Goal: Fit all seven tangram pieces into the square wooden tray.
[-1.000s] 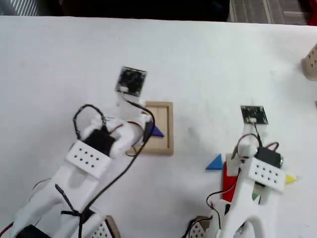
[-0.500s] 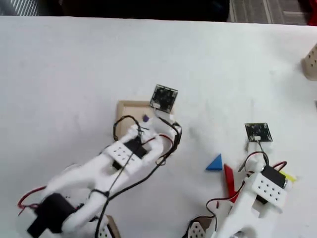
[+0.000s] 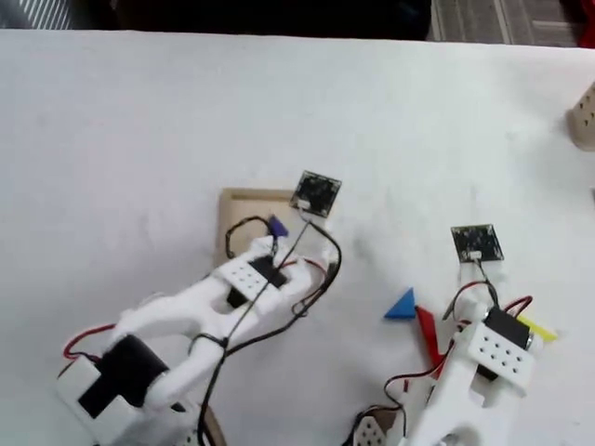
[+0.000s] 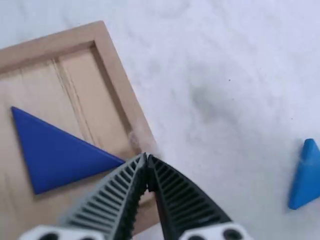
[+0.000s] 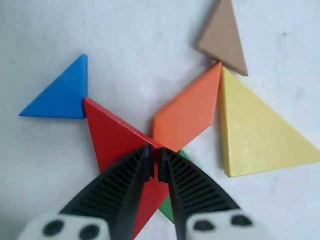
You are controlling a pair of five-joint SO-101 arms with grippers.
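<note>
Seeing the left gripper (image 4: 146,157) pinched fully shut, holding nothing, tips hanging over the tray (image 4: 117,85) rim; not telling whether touching it. Finding the dark blue triangle (image 4: 55,155) lying flat inside the tray, one corner just beside the tips. Spotting the light blue triangle (image 4: 305,175) out on the table, well apart from the tray.

Seeing the right gripper (image 5: 154,152) closed to a thin slit, gripping nothing, tips hanging over the red triangle (image 5: 117,145) near its meeting with the orange parallelogram (image 5: 187,115). Noting a green piece (image 5: 166,214) peeking out beside the red. Moving outward: yellow triangle (image 5: 255,135) touching the orange edge, tan triangle (image 5: 222,40) at the orange tip, light blue triangle (image 5: 62,95) touching the red one's corner.

Judging the pieces as thin, stiff, light and smooth-painted, so probably sliding or skating under a careless push rather than breaking. Lying flat, offering little height to pinch; probably best taking each across two opposite edges near its middle. Expecting the crowded cluster to nudge neighbours; reckoning the light blue triangle the freest to grab.

Finding no readable writing on the pieces or tray.
</note>
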